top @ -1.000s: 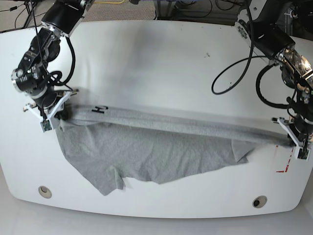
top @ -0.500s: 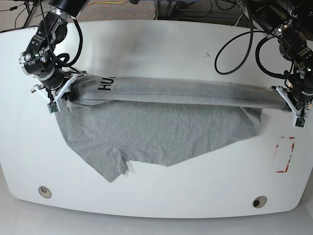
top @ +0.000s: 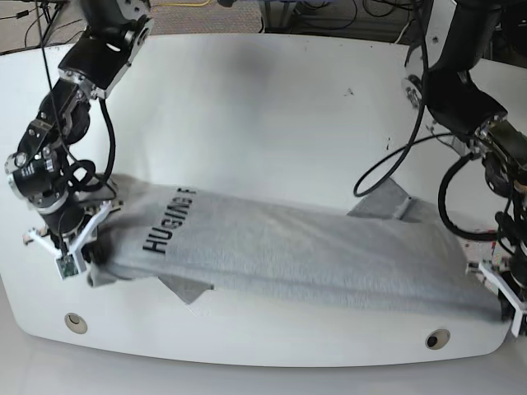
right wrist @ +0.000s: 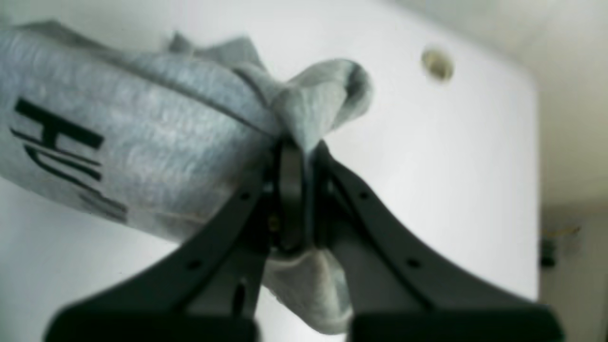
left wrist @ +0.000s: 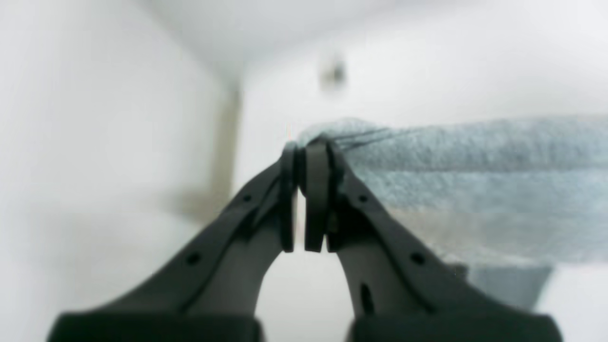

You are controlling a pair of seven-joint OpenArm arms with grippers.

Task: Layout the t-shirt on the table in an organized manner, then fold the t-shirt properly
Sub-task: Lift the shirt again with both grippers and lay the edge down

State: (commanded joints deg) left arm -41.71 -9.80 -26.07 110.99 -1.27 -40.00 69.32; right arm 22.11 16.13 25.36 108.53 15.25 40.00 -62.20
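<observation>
The heather-grey t-shirt point(top: 313, 255) lies stretched across the front half of the white table point(top: 247, 107), its black "HUGGING F" lettering facing up at its left end. A sleeve tip pokes out at the back right and another at the front left. My right gripper point(top: 78, 253) is shut on the shirt's left end near the lettering. The right wrist view shows that gripper point(right wrist: 297, 145) pinching bunched grey cloth point(right wrist: 142, 123). My left gripper point(top: 501, 306) is shut on the shirt's right end by the table's front edge. In the left wrist view this gripper point(left wrist: 306, 147) clamps the fabric edge point(left wrist: 475, 161).
Two round grommet holes point(top: 76, 322) point(top: 437, 339) sit near the table's front edge, just in front of the shirt. Black cables loop from the arm on the right point(top: 395, 156). Small dark specks point(top: 349, 91) mark the far tabletop. Floor and cables lie beyond the far edge.
Both grippers have moved toward the front edge with the shirt held. The shirt now lies flatter and nearer the front, with more lettering showing and the hanging lower flap gone from view.
</observation>
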